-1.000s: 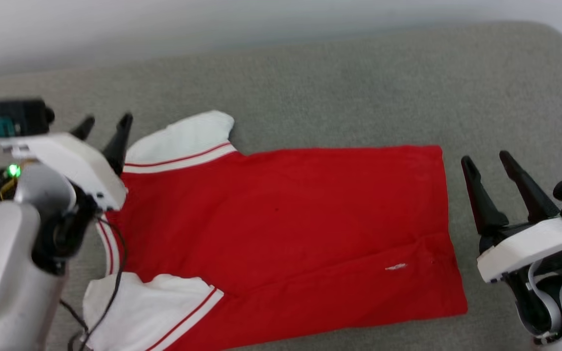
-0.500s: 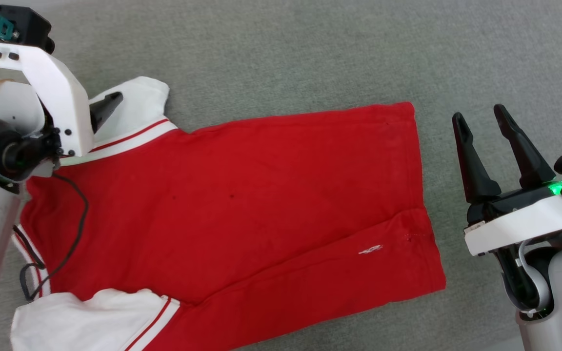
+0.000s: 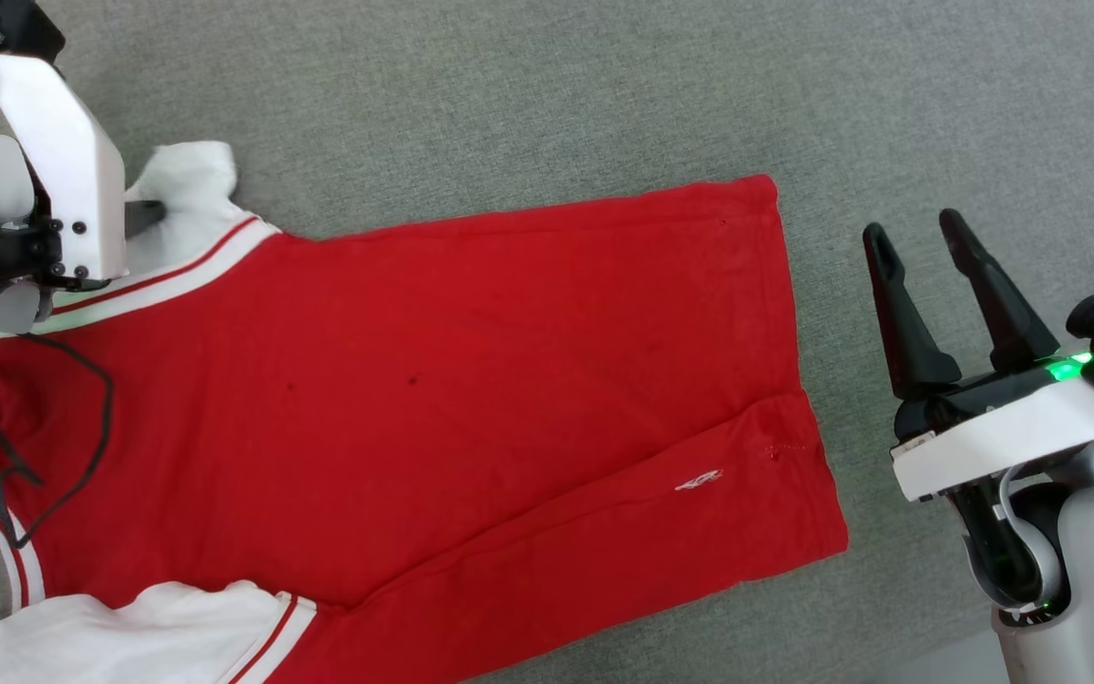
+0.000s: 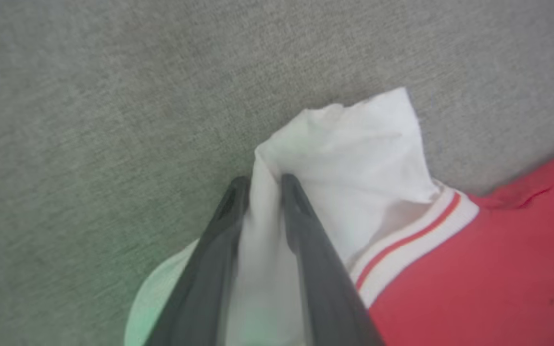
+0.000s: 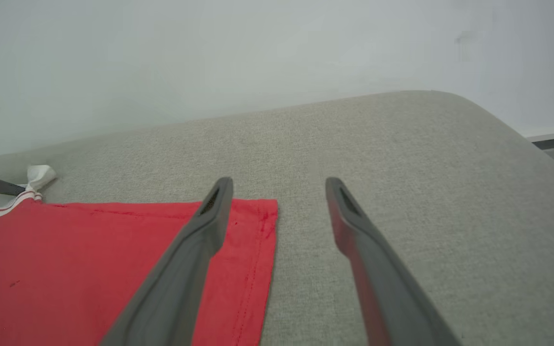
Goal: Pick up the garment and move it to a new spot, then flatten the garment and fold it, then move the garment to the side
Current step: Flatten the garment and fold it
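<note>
A: What's the biggest thing here?
B: A grey fabric-covered surface (image 3: 528,104), rounded at its far edge, with a pale wall (image 5: 209,57) behind it.
A: And where is the garment?
B: The garment (image 3: 433,380) lies spread on that surface, plain red side up. Its collar end is toward the robot's left and its hem (image 3: 789,361) toward the right. One white sleeve (image 3: 129,632) with red-striped trim lies at the near left. The far sleeve (image 4: 354,139) is bunched up into a ridge.
A: What has hold of it?
B: The left gripper (image 4: 263,185). Its two dark fingers (image 4: 306,230) pinch a fold of the far sleeve, with white cloth packed between them.
A: The other one?
B: The right gripper (image 3: 913,228) stands to the right of the hem, apart from the cloth. Its fingers are spread wide with nothing between them, and a green light (image 3: 1069,368) glows on its base.
A: Anything smaller?
B: A black cable (image 3: 72,456) loops from the left arm over the red cloth near the collar. A small white mark (image 3: 699,482) sits near the hem, and two dark specks (image 3: 411,381) dot the middle.
</note>
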You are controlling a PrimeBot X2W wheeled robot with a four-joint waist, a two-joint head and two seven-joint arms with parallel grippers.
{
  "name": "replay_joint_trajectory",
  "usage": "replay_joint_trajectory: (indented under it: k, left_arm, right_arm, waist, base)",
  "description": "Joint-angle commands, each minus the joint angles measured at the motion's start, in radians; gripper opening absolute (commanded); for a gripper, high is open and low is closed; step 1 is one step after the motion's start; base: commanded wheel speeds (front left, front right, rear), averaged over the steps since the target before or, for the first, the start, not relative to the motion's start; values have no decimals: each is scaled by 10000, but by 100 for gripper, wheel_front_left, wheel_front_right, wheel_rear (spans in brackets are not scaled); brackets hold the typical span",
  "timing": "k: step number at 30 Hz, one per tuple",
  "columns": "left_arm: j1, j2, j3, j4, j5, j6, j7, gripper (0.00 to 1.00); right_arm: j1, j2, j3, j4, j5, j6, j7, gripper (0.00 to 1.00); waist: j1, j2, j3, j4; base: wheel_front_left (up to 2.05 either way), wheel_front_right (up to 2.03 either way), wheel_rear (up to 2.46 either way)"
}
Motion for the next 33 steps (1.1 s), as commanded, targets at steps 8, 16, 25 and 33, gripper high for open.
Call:
replay_joint_trajectory:
  k: [8, 16, 25, 33]
  left_arm:
    - [632, -457, -227, 639, 38, 105, -487, 0]
    - [69, -1050, 163, 504, -362, -49, -1455, 0]
    - [-649, -1433, -38, -108, -18, -241, -2209, 0]
    - [-876, -1681, -338, -398, 220, -384, -2718, 0]
  right_arm:
    - [-498, -642, 167, 536, 1126, -4, 2088, 100]
    - [-1750, -1094, -200, 1784, 2065, -4, 6004, 100]
    - [-3518, -1160, -677, 3222, 1877, -3, 7566, 100]
    - [-4104, -1107, -397, 4722, 1828, -4, 8296, 95]
  waist:
    - [0, -1, -288, 325]
    - [0, -1, -349, 1144]
    - [0, -1, 202, 1993]
    - [0, -1, 391, 2334]
  base:
    - [0, 0, 0]
    - [0, 0, 0]
    - [0, 0, 0]
    - [0, 0, 0]
